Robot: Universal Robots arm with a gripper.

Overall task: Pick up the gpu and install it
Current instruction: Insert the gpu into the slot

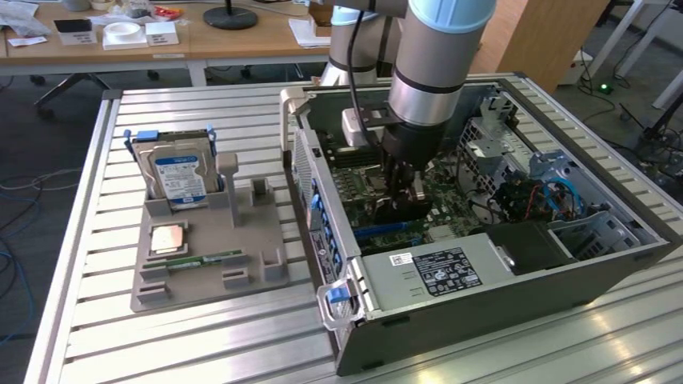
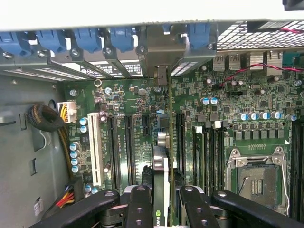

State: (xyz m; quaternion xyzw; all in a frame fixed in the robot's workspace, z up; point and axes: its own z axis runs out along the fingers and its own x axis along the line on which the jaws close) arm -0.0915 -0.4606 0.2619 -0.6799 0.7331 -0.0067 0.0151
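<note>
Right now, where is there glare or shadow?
Exterior view: light glares off the silver slatted metal table; the open grey computer case is shaded inside. Wrist view: the case rim washes out white; the thin gpu card is evenly lit.

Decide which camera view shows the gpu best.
The wrist view: the gpu sits edge-on in the claw, with the motherboard behind it. In the exterior view it is a dark shape partly hidden by the claw.

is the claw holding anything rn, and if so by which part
Yes, the claw is shut on the gpu, pinching the card's two faces along its upper edge, inside the computer case above the motherboard.
</note>
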